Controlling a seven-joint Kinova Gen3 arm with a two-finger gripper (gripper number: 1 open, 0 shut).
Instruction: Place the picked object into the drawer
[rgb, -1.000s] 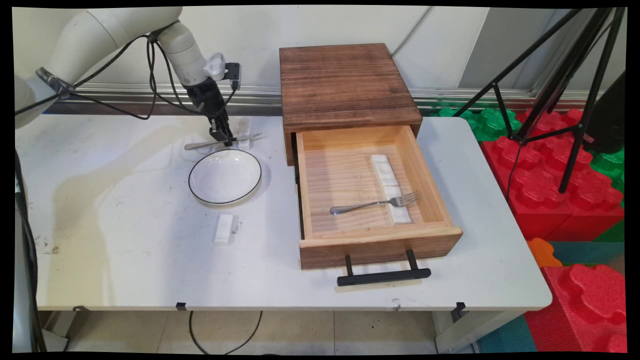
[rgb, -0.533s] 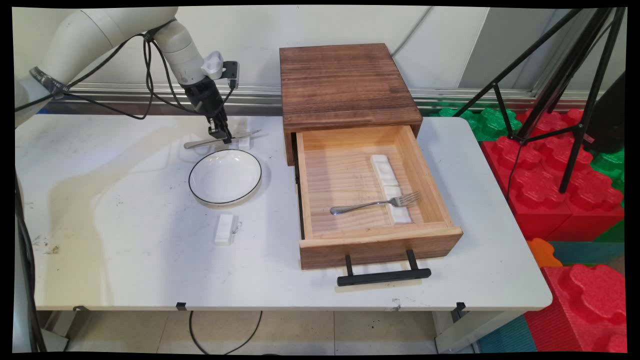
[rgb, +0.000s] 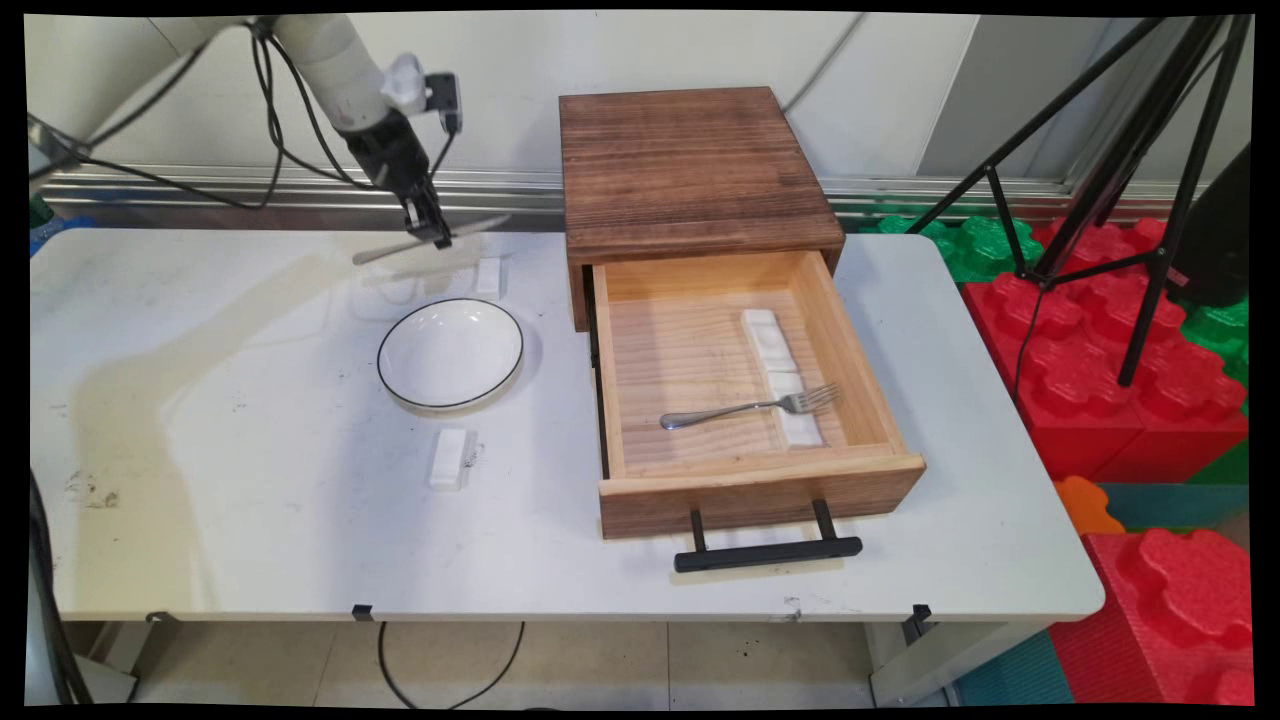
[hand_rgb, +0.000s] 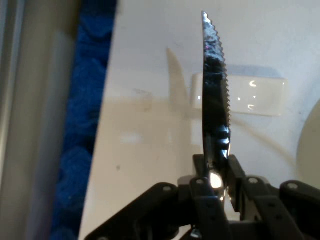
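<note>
The white arm enters from the upper left and slants down to the right, black cables hanging from it, ending in the black gripper (rgb: 433, 236) raised above the far left part of the table (rgb: 250, 500). The jaws are closed on a table knife (rgb: 428, 240), held clear of the table surface and lying roughly level, blade to the right, handle to the left. In the hand view the gripper (hand_rgb: 219, 172) clamps the knife (hand_rgb: 215, 95) between its fingers (hand_rgb: 235, 172), the serrated blade rising straight up the picture.

The knife's handle is pale against the table and hard to trace in the main view; the arm's upper links are cut off by the top edge. A glossy white block (hand_rgb: 250, 95) lies on the table beyond the blade in the hand view.

Just near of the gripper lies a small white block (rgb: 488, 276), and nearer still a white bowl (rgb: 450, 353) with a dark rim. A second white block (rgb: 449, 458) lies near of the bowl. To the right stands a wooden cabinet (rgb: 690, 170) with its drawer (rgb: 760, 490) pulled open toward the near side; inside, a fork (rgb: 750, 407) rests with its tines across a white strip (rgb: 770, 340). A black tripod (rgb: 1130, 180) and red foam blocks (rgb: 1100, 340) stand right of the table.
</note>
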